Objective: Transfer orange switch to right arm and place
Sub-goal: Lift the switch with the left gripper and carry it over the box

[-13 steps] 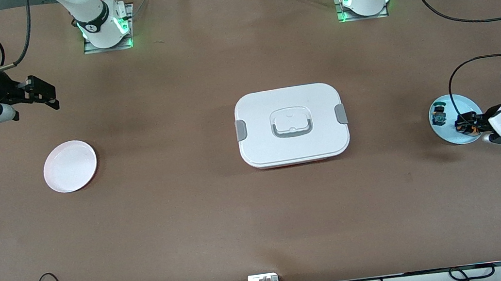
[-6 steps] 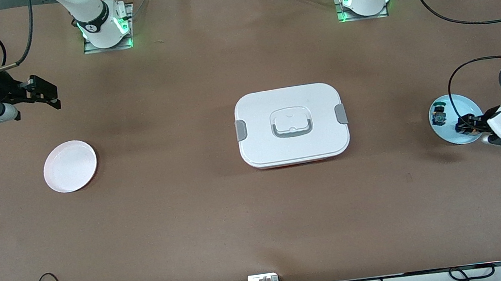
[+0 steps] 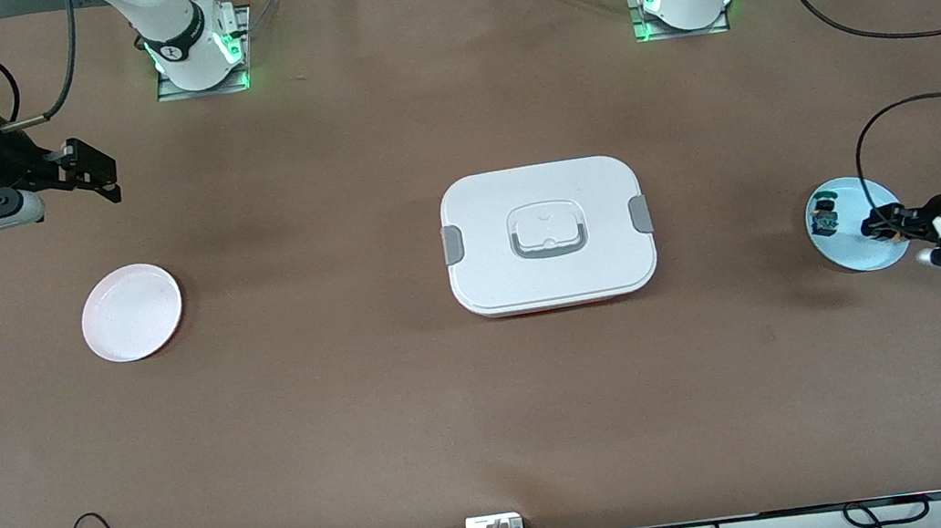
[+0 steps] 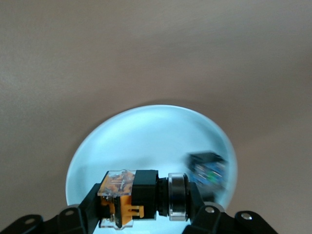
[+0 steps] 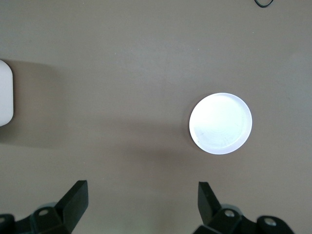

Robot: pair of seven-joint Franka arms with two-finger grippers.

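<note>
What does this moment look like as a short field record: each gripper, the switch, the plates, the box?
left gripper: shut on the orange switch, over the blue plate
right gripper: open, in the air at the right arm's end of the table, waiting
green-capped part: lying on the blue plate
white plate: bare, toward the right arm's end
white lidded box: closed, mid-table
handover: not yet done

1. Your front view looks down from high across the table [image 3: 362, 408], facing both bases.
2. Your left wrist view sits close over the blue plate [image 4: 146, 131] — also seen in front [image 3: 883, 252].
3. Your right wrist view looks down from higher — sharing the white plate [image 5: 220, 123] [image 3: 131, 312].
</note>
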